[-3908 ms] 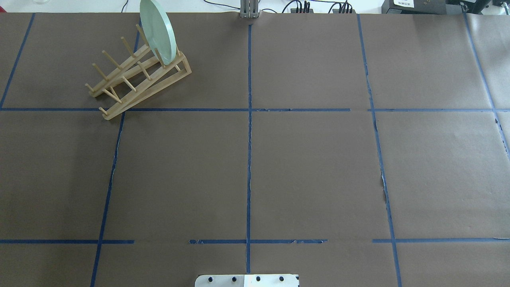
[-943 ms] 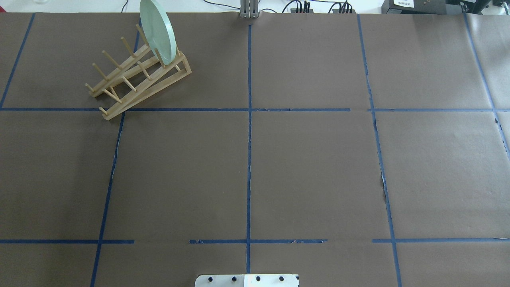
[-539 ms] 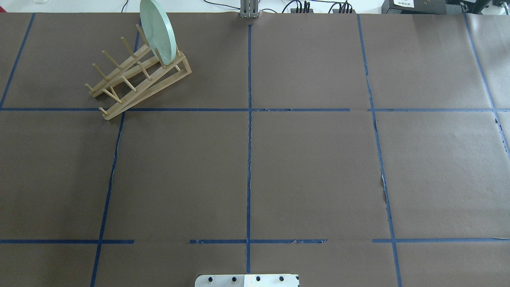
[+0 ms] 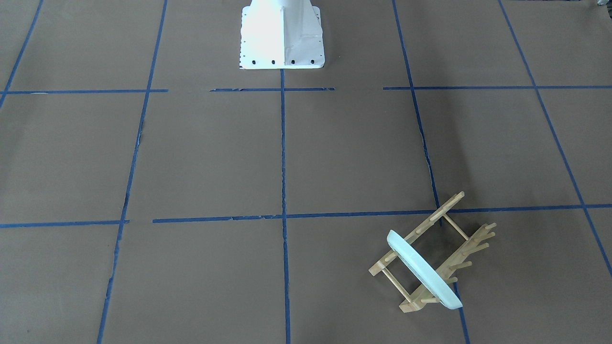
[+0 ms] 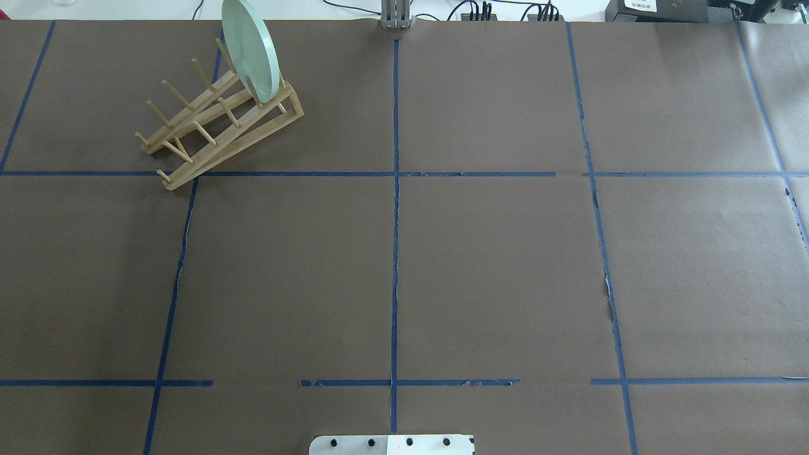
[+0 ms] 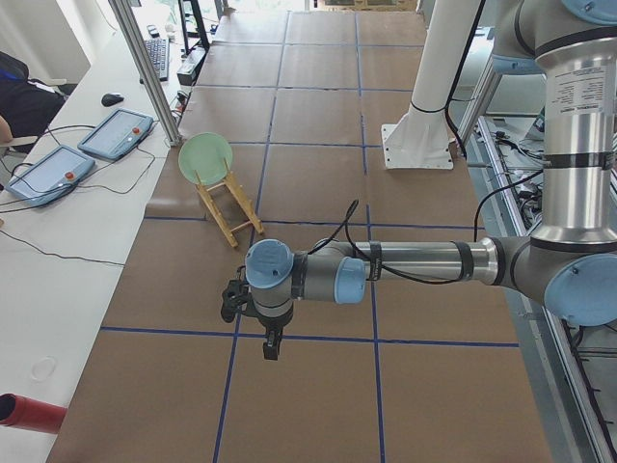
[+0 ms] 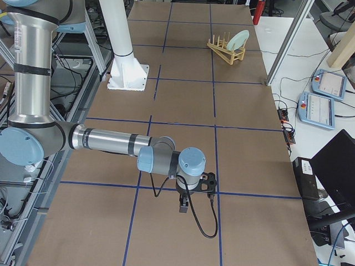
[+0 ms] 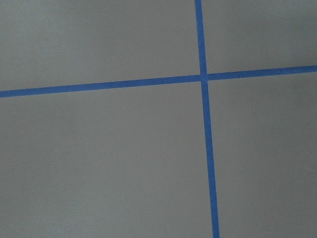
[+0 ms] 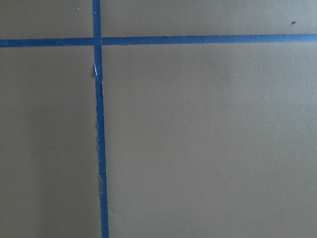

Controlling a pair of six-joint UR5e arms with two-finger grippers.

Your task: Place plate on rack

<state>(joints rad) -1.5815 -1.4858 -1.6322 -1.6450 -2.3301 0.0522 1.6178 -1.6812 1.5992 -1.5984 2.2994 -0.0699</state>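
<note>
The plate (image 5: 251, 50) is in the rack (image 5: 218, 136), at the far left of the table (image 5: 493, 265). It stands on its edge between the pegs at the far end of the rack and leans a little. The rack lies slanted across a blue tape line (image 5: 170, 297). No arm is near it. The left arm (image 6: 415, 262) is stretched out flat and low over the left end of the table, well apart from the rack. Its wrist bends so that the left gripper (image 6: 273, 349) points straight down at the brown paper, close to where two tape lines cross. It shows only in the side view, small and dark, so I cannot tell if its jaws are apart or together. Its wrist camera sees only paper and tape. In the middle stands a white post. The right arm (image 7: 105, 139) reaches out flat over the right end of the table in the same way, and the right gripper (image 7: 183, 208) points down too. I cannot tell how its jaws stand either. From above, nothing has changed since the earlier pictures: the plate and the rack sit just where they were.
</note>
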